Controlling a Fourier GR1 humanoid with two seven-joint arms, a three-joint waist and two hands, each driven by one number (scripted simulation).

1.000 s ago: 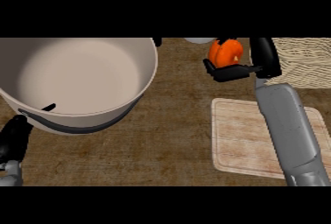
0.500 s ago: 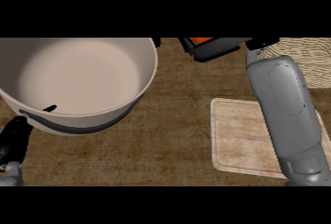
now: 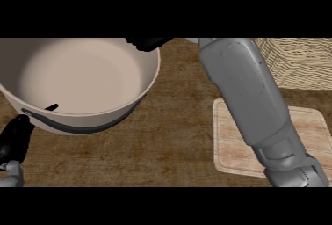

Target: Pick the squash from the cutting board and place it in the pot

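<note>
The brown wood-grained surface [image 3: 168, 132] is being covered over most of its upper left by the large pot [image 3: 84, 83], a pale round vessel with a dark band low on its wall; its pale inside is being shown bare as far as it is being seen. The right grey forearm [image 3: 253, 105] is being stretched from the lower right edge up across the view to the top, where it is being lined up just beside the pot's upper right rim. The light wooden cutting board [image 3: 311, 132] is being crossed and partly hidden by this forearm, and its visible slats are being shown bare. A woven basket [image 3: 298, 61] is being cut off by the upper right corner. Of the right robot hand [image 3: 150, 43] only a dark part is being shown at the top edge, over the pot's rim; whether its fingers are being curled or held straight cannot be told, nor whether anything is being held. The left robot hand [image 3: 13, 143] is being rested at the lower left edge, close beside the pot's wall, with fingers gripping the pot's rim. The squash is not being shown in the view, so its place cannot be told.
</note>
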